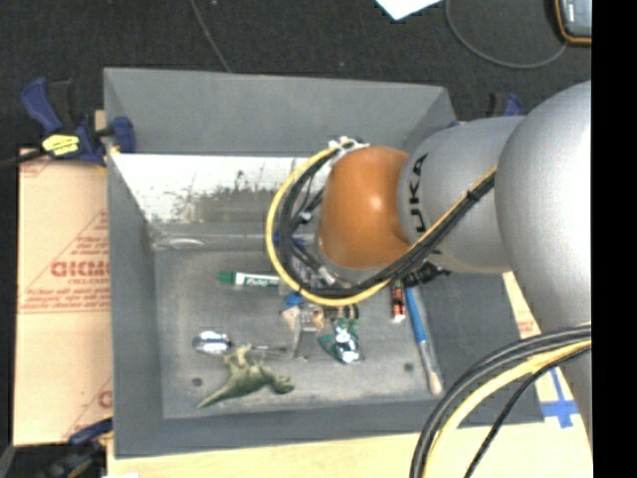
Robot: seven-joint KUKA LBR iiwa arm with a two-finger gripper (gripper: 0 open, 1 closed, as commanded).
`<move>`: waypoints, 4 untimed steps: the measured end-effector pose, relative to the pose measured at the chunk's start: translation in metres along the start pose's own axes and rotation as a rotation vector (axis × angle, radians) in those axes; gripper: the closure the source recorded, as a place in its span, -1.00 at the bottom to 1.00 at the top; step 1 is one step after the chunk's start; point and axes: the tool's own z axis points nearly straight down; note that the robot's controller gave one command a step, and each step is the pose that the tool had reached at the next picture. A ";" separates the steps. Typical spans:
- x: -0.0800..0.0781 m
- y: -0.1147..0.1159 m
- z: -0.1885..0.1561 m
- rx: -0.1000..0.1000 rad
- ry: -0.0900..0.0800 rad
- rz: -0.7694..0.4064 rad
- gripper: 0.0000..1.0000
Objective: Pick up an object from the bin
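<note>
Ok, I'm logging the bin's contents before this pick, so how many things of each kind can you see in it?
Pens and markers: 2, a green marker and a blue pen
Toy animals: 1, a green dinosaur
Shiny silver piece: 1
Green-and-white piece: 1
Red piece, partly hidden: 1
Total: 6 in sight, plus some small blue and beige pieces

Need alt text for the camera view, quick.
The gripper is low in the bin, near its middle, beside a small green-and-white thing. A green dinosaur and a silvery thing lie bottom-left, a green marker above, a blue pen right.
</note>
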 end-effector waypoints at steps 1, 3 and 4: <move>-0.003 -0.018 0.029 -0.001 -0.002 -0.052 -1.00; -0.010 -0.014 0.028 -0.002 -0.006 -0.179 1.00; -0.011 -0.014 0.026 -0.002 -0.008 -0.177 1.00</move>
